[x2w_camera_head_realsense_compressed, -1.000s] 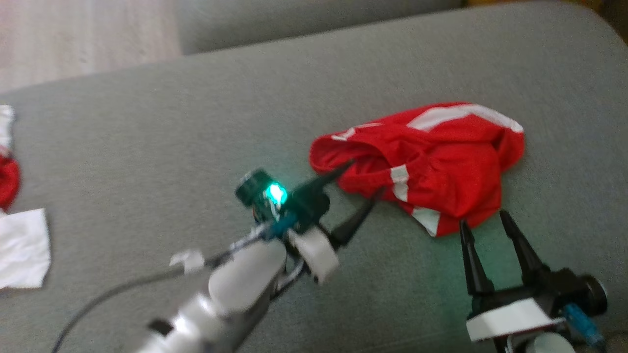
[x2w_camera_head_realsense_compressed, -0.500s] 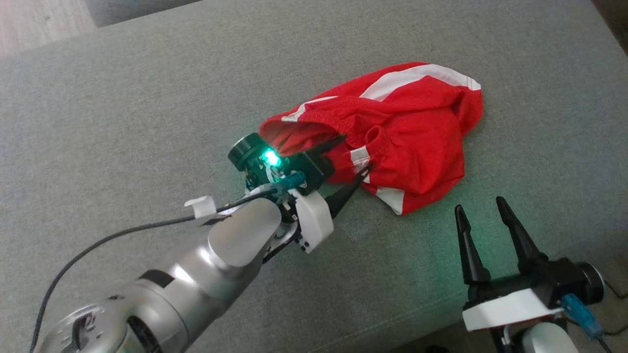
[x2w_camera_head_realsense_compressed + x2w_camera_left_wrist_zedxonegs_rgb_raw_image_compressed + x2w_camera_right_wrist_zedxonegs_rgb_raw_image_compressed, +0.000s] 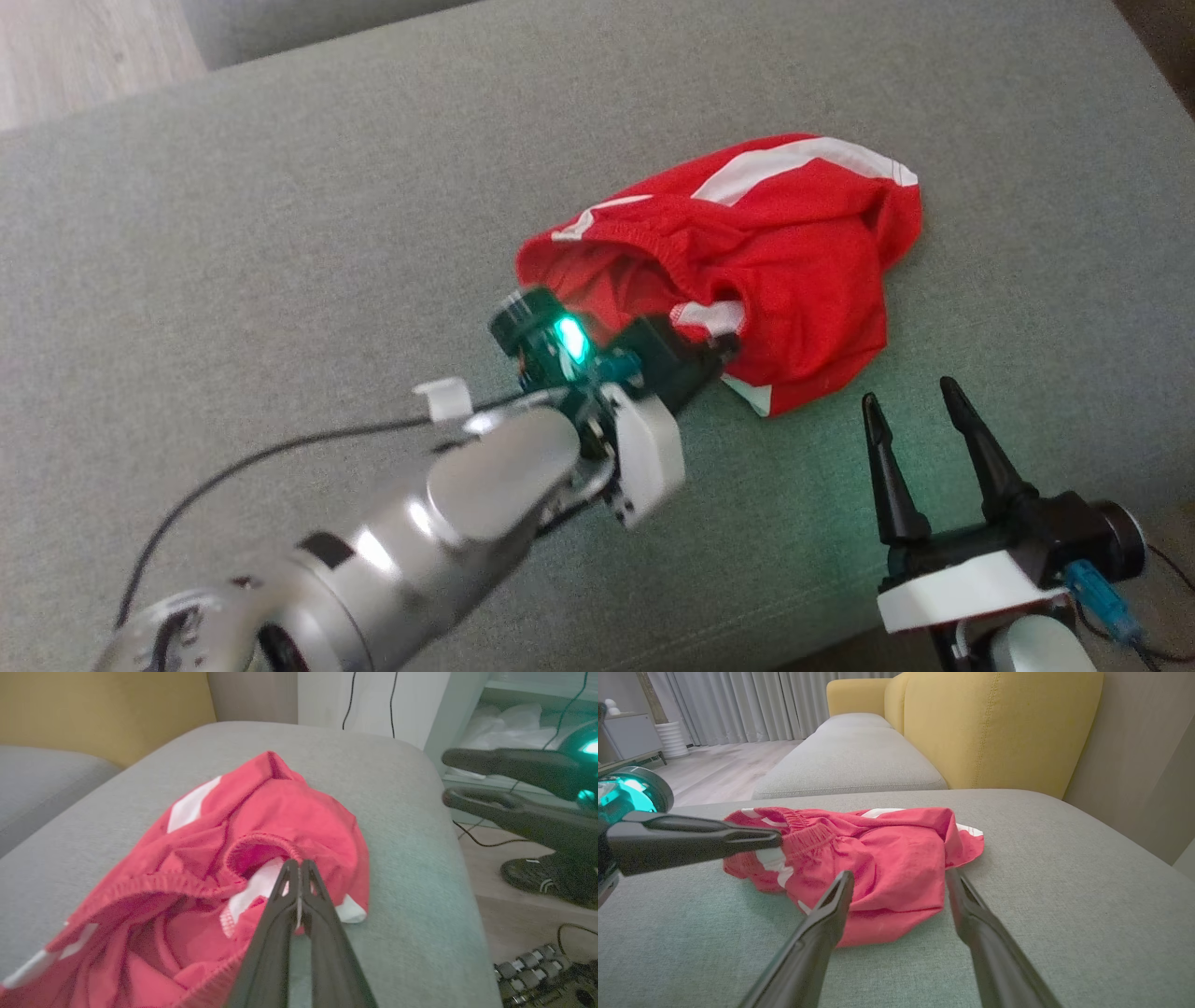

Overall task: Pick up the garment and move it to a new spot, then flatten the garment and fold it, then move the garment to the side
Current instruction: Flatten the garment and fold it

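Garment pick-up in hand: red heap right of centre in the head view on the sofa, left gripper clamped on a white-trimmed hem, right gripper apart at lower right, near it; next, lift clear and carry to a new spot.

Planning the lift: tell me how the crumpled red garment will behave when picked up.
The crumpled red fabric garment with white stripes will probably hang limp and unfurl; it lies in soft folds. It looks thin, so likely light. The left tool, shut on one edge, may lift that layer first, the rest trailing.
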### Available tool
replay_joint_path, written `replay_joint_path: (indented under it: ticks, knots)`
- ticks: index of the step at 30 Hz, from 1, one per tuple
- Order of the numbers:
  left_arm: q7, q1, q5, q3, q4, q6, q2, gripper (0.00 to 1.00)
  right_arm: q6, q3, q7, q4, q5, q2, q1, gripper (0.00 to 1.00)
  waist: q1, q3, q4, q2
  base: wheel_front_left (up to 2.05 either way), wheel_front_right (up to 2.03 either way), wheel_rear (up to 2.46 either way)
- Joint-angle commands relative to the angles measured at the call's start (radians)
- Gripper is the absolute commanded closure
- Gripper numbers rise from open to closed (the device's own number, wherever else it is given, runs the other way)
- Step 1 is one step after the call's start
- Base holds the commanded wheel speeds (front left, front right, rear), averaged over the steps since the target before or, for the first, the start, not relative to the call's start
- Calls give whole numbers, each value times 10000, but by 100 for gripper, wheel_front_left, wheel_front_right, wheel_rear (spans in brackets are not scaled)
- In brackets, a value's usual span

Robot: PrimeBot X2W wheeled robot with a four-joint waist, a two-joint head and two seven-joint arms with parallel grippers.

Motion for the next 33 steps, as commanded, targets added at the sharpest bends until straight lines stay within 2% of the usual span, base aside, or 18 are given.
replay_joint_path:
  ticks: [1,6,11,16,19,24,28,33]
  knots:
    - [183,-25,95,150,-397,18,-1,100,67,246,-55,-222,30,-87,-191,0,0,-175,16,0,0,0,0]
    - [459,234,-341,148,-1254,18,-1,100,67,357,-55,-167,78,-87,-228,0,0,-698,-200,0,0,0,0]
    - [196,-203,-2255,147,-2418,18,67,100,67,505,-55,-69,266,-87,-100,0,0,-1386,-602,0,0,0,0]
    - [-439,-1796,-4130,310,-3240,18,404,100,67,631,-55,-22,429,-87,120,0,0,-2020,-937,0,0,0,0]
    - [-1025,-2692,-4680,814,-3025,18,572,100,67,626,-55,-25,523,-87,236,0,0,-2250,-945,0,0,0,0]
    - [-1073,-3069,-5221,1159,-2235,18,900,100,67,663,-55,-127,604,-87,308,0,0,-2331,-725,0,0,0,0]
    - [-859,-2401,-5575,976,-1479,18,1389,100,67,544,-55,-250,671,-87,344,0,0,-2095,-333,0,0,0,0]
    - [-1126,-1047,-5862,835,-510,18,2158,100,67,441,-55,-199,731,-87,284,0,0,-1675,169,0,0,0,0]
